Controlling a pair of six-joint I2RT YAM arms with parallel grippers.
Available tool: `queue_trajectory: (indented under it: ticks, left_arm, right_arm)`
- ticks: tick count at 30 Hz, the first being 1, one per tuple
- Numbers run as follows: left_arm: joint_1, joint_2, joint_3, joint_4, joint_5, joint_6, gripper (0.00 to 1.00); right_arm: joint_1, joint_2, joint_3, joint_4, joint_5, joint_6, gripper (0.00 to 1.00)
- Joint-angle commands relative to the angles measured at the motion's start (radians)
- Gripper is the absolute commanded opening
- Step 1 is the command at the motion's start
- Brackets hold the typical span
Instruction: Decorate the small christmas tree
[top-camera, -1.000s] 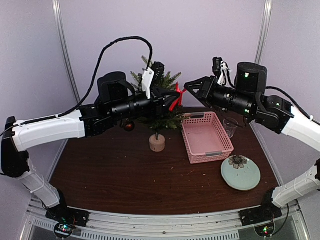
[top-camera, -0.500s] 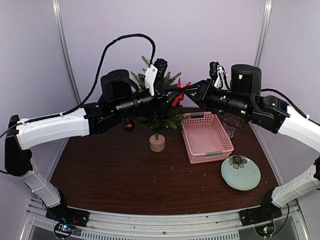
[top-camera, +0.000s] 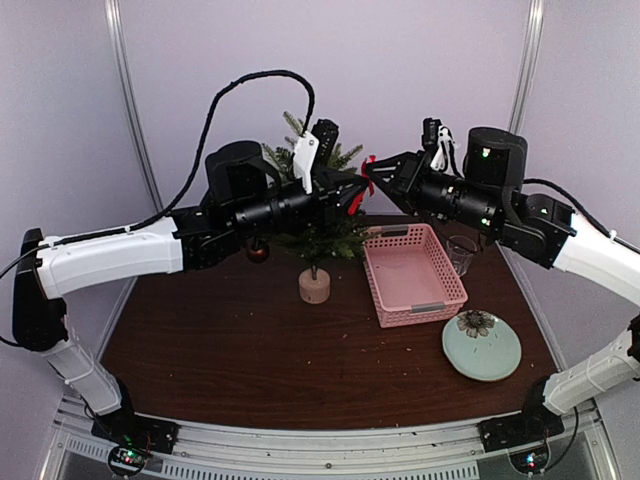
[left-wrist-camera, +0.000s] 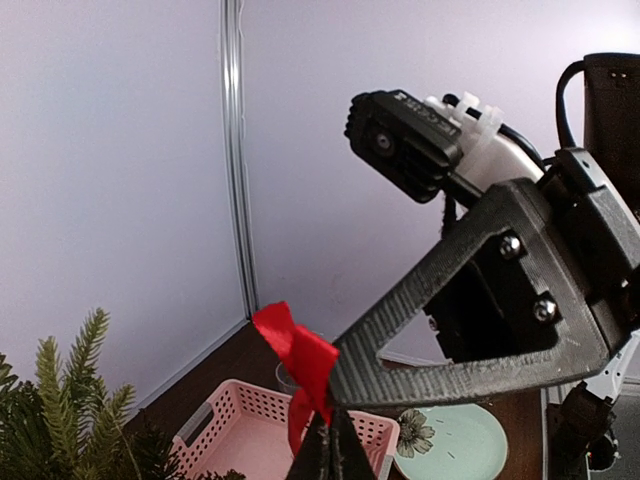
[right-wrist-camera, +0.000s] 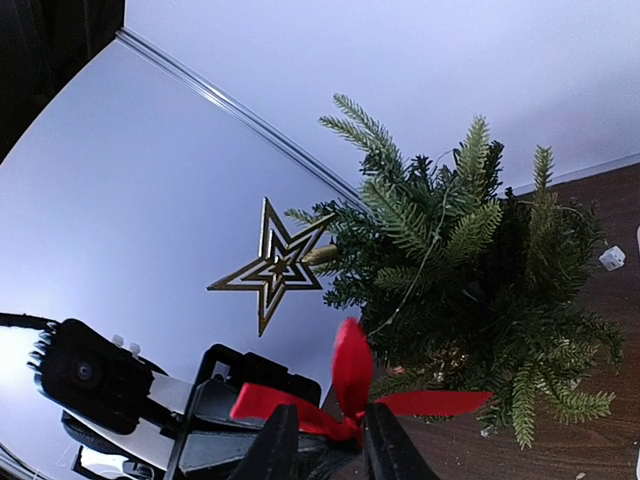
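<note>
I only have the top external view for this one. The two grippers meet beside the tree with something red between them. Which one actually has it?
Observer: The left wrist view shows the left gripper shut on a tail of the red bow.
Operator: And the right one?
Observer: In the right wrist view the right gripper straddles the bow's knot, with a gap between its fingers. I cannot tell whether it presses on it.
Operator: Anything on the treetop? I can't make it out.
Observer: Yes, a gold star sits at the tip of the small christmas tree.
</note>
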Motion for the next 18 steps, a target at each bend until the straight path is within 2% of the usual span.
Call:
queue_trajectory:
  ticks: [1, 9, 14, 18]
  left_arm:
    - [-0.005, 0.017, 0.035, 0.059, 0.035, 0.014, 0.0]
    - [-0.005, 0.018, 0.039, 0.058, 0.028, 0.019, 0.0]
    - [-0.004, 0.013, 0.035, 0.064, 0.006, 0.024, 0.0]
    - [-0.005, 0.014, 0.036, 0.07, -0.002, 0.028, 0.0]
  right_arm:
    - [-0.013, 0.003, -0.01, 0.078, -0.033, 0.013, 0.23]
    - [-0.029, 0.008, -0.016, 0.071, -0.044, 0.039, 0.18]
    - [-0.037, -0.002, -0.009, -0.001, -0.028, 0.046, 0.29]
    - [-0.038, -0.023, -0.028, -0.008, -0.004, 0.066, 0.31]
